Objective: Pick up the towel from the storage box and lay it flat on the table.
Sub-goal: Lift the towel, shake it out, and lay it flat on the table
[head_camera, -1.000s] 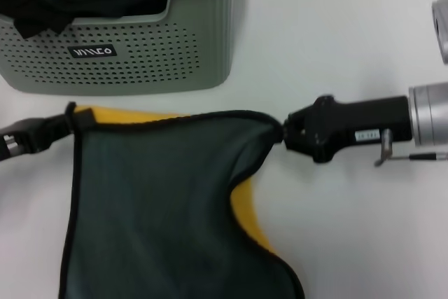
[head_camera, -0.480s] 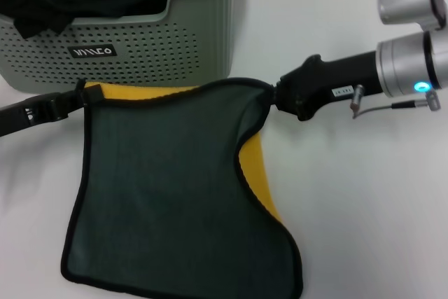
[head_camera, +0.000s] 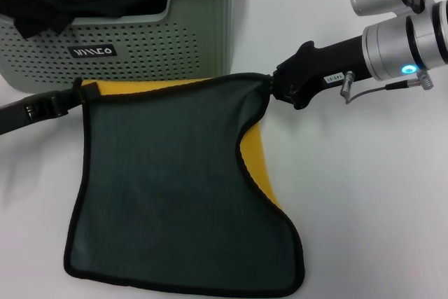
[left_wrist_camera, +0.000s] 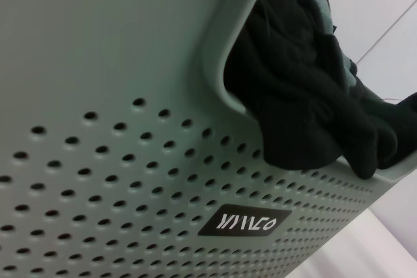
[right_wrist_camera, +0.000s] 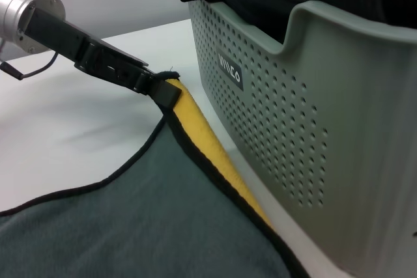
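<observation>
The towel [head_camera: 168,187] lies dark grey-green side up on the table [head_camera: 364,194], just in front of the storage box [head_camera: 161,54]. Yellow reverse shows along its far edge and at a fold on its right side. My left gripper [head_camera: 75,94] is shut on the towel's far left corner. My right gripper [head_camera: 271,86] is shut on the far right corner. The far edge is stretched between them, close to the box wall. In the right wrist view, the left gripper [right_wrist_camera: 159,86] pinches the black-edged corner beside the storage box [right_wrist_camera: 306,109].
Black fabric [head_camera: 42,5] and another grey-green cloth fill the box and spill over its notch. In the left wrist view, the box wall [left_wrist_camera: 130,63] and black fabric [left_wrist_camera: 293,102] are very close. White tabletop stretches right of the towel.
Both grippers have carried the towel's far edge toward the box. The right arm has swung toward the box. More of the towel now lies on the table, with its near edge in view.
</observation>
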Controlling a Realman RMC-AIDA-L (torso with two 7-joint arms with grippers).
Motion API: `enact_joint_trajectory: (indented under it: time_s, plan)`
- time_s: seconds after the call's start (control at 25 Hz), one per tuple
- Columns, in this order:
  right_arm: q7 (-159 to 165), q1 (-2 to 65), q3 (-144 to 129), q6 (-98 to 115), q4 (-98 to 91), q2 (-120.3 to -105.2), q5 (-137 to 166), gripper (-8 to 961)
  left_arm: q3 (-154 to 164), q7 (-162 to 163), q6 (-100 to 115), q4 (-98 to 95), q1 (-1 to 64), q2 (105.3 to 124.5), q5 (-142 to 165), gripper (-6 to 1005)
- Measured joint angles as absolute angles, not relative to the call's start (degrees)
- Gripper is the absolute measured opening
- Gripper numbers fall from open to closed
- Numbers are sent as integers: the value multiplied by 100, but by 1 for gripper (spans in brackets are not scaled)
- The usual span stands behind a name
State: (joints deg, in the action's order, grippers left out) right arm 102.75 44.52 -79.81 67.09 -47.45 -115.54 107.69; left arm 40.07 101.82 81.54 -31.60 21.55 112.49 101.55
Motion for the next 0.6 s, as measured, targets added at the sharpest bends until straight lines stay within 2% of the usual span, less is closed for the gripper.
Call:
enact_joint_trajectory:
  time_s: [0.44,0.56,0.6]
  plan:
    - [11198,4553,-7985,6581,-4814,-11573,11330,25,4005,9943,8186,-3168,2108,11268,10142,106]
    - [11198,4534,-8010,6541,-4863,-11584,11392,201,4002,9936,8181,-3210,2104,11252,10120,107]
    - [11194,4517,-8017,6540,-4896,-11584,11398,239,4002,9942,8183,-3216,2102,11236,10112,167]
